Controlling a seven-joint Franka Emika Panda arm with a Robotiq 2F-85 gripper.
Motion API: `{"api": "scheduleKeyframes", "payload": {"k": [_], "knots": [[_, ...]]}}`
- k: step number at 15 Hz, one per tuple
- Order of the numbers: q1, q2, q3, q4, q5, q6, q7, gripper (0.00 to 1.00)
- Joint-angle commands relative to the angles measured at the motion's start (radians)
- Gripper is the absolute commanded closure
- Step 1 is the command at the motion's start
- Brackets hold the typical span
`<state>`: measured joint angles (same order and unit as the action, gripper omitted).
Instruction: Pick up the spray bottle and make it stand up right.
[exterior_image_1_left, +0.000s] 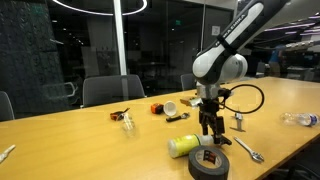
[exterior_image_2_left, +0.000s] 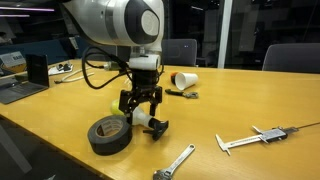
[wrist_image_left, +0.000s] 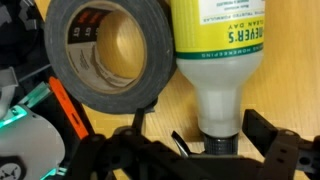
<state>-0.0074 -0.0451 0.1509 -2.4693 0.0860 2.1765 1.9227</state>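
**Clerk:** Reporting progress?

**Inspector:** Barely starting. Finding the spray bottle (wrist_image_left: 221, 45) lying on its side on the table (exterior_image_1_left: 70, 130), right against the black tape roll (wrist_image_left: 104, 52). Nothing lifted yet. Judging from this, gripping, raising, turning and setting it upright are all waiting to be done.

**Clerk:** Recording the claw?

**Inspector:** Noting the gripper (wrist_image_left: 205, 146) hovering low over the bottle's head end. Seeing the fingers (wrist_image_left: 278, 150) spreading apart, one either side of the white neck, neither visibly pressing on it. Carrying nothing.

**Clerk:** Logging axis and heading?

**Inspector:** Marking the long axis as running level with the tabletop, from 12 to 6 in the wrist view. Placing the head at 6, toward the claw, the base off past 12, and the tape roll at 9 of the body. Reading the black head in an exterior view (exterior_image_2_left: 158, 126) as pointing to about 4, with the yellow-green body partly hiding behind the claw.
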Motion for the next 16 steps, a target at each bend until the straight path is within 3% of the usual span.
{"api": "scheduleKeyframes", "payload": {"k": [1,8,9,10,16], "knots": [[0.031,0.035,-0.023,0.019,0.007,-0.003,0.171,0.00],[0.035,0.050,-0.057,0.020,-0.038,-0.008,0.184,0.00],[0.034,0.049,-0.061,0.019,-0.046,-0.010,0.180,0.25],[0.033,0.047,-0.064,0.019,-0.061,-0.016,0.173,0.26],[0.031,0.035,-0.074,0.025,-0.096,-0.045,0.125,0.69]]}}
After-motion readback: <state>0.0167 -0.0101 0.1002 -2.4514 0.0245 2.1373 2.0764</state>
